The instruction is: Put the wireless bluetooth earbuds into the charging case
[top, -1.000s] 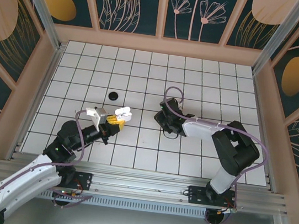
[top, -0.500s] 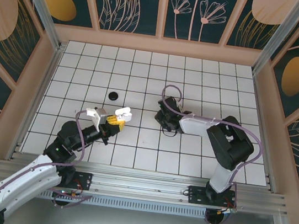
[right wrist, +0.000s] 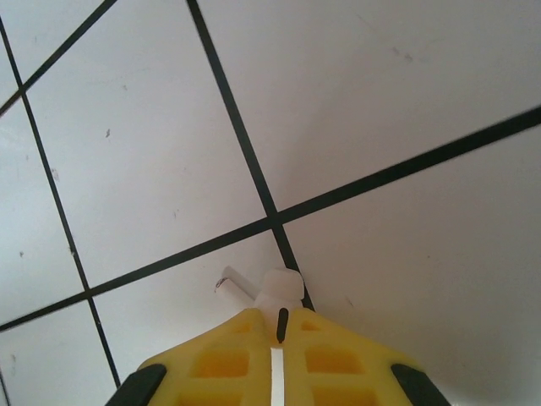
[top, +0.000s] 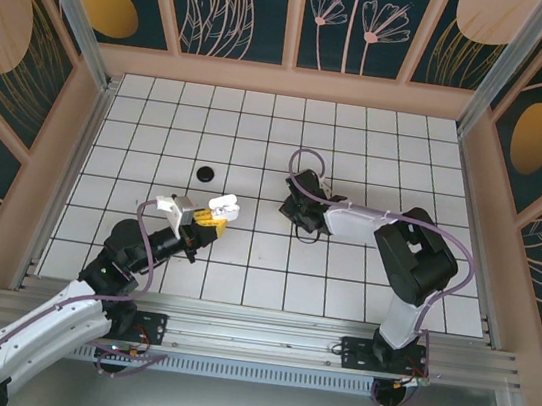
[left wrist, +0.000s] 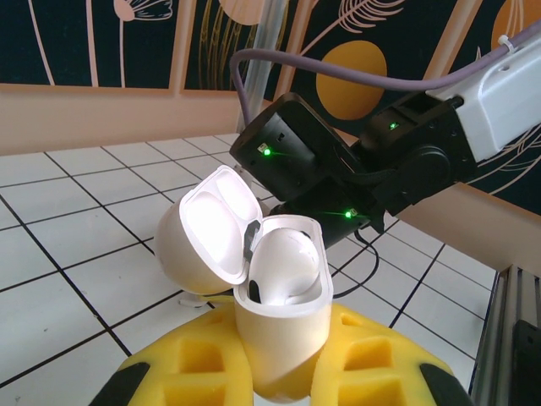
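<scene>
My left gripper [left wrist: 283, 359] is shut on a white charging case [left wrist: 283, 317], held upright between its yellow pads [left wrist: 372, 364]. The case's lid [left wrist: 203, 228] hangs open to the left, and one white earbud [left wrist: 287, 258] sits in the case. In the top view this case [top: 222, 203] and the left gripper [top: 210, 218] are left of centre. My right gripper [right wrist: 277, 328] is shut on a second white earbud [right wrist: 279, 290], low over a tile line crossing. Its stem [right wrist: 234, 283] points left. In the top view the right gripper [top: 297, 208] is near the table's middle.
A small round black object [top: 206, 171] lies on the white grid table [top: 261, 131], behind the left gripper. The right arm's black wrist [left wrist: 313, 165] with green lights stands just beyond the open case. Wooden walls [top: 288, 82] ring the table.
The right gripper has shifted slightly left and away from the bases, and its forearm has swung with it. The left arm and the case have not moved.
</scene>
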Robot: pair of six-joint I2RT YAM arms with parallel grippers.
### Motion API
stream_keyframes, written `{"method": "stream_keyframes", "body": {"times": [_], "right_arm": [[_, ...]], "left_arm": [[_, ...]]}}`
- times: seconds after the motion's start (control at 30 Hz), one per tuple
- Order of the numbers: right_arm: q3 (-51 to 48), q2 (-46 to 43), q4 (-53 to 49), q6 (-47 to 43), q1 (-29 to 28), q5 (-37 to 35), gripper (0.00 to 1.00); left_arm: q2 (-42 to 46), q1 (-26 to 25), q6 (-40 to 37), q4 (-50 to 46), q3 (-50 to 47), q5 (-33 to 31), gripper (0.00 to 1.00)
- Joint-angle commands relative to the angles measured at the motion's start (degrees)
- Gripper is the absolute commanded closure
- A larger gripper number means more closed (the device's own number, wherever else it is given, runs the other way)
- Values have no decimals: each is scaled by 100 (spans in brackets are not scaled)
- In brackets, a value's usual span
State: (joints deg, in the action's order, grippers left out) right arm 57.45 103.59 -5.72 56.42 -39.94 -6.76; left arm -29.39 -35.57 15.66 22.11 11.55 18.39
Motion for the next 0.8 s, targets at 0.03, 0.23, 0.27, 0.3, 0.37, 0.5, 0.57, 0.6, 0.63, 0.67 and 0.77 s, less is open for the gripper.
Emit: {"method": "stream_keyframes", "body": {"times": [0.03, 0.23, 0.27, 0.3, 0.37, 0.5, 0.57, 0.6, 0.63, 0.67, 0.77], "right_arm": [[309, -148, -788, -1196, -19, -402, 97], [399, -978, -1608, -2917, -65, -760, 100], [399, -1183, -1732, -3259, -66, -773, 100], [398, -1343, -1820, -3518, -75, -755, 100], [397, -1707, -1985, -4064, -99, -635, 100], [526, -2384, -2399, -5021, -118, -86, 100], [678, -2646, -2729, -5429, -194, 161, 100], [758, -2748, -2871, -5572, -258, 184, 100], [850, -2851, -2999, -5732, -366, 165, 100], [950, -2953, -3105, -5858, -492, 109, 100], [1212, -3154, -3266, -6147, -873, -32, 100]], "left_arm": [[35, 4, -81, 104, 79, 123, 100], [-24, 5, -105, 50, 162, 61, 100], [-74, 6, -128, 40, 192, 53, 100], [-115, 1, -173, 16, 227, 73, 100], [-225, 5, -297, -26, 306, 120, 100], [-473, 5, -491, -108, 498, 214, 100], [-648, 0, -593, -200, 660, 303, 100], [-745, 5, -636, -251, 729, 341, 100], [-851, 0, -685, -309, 808, 369, 100], [-962, 5, -735, -381, 890, 395, 100], [-1169, 3, -892, -569, 1093, 482, 100]]}}
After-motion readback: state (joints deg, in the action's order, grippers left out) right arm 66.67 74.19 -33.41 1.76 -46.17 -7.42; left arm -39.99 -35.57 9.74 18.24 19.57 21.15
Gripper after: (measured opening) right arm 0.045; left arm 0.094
